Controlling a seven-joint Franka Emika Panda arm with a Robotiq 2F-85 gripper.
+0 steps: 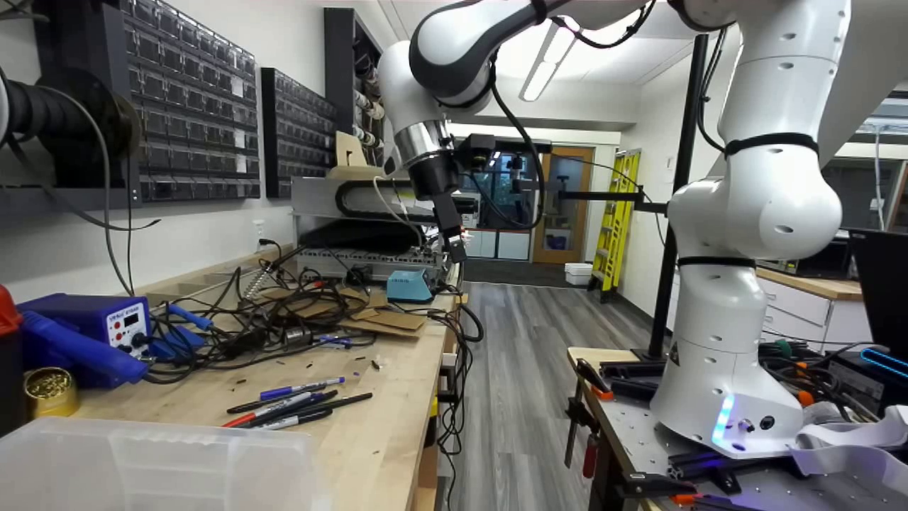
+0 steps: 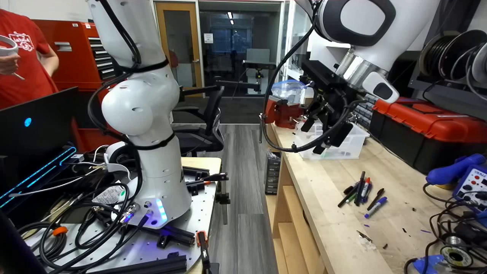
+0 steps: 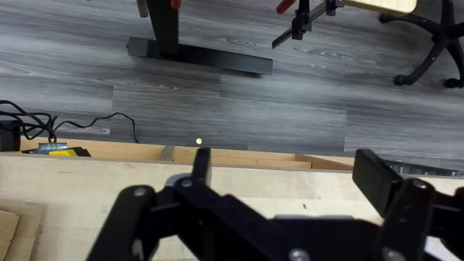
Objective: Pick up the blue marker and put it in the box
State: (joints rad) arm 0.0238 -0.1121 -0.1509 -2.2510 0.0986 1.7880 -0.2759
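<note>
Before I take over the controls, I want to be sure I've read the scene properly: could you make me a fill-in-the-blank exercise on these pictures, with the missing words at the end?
The gripper holds ______.
A blue marker lies outside the box, on a bench made of ______.
In an exterior view, the ladder in the background is coloured ______.
In an exterior view, the person's shirt is ______.

Missing words: nothing; wood; yellow; red.

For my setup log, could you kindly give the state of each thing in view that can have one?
Fingers: spread open, empty
Blue marker: apparently capped, lying on the workbench
Translucent storage bin: upright, no lid visible
Red-lidded toolbox: closed
Ceiling light: lit
Robot base light: lit
</note>
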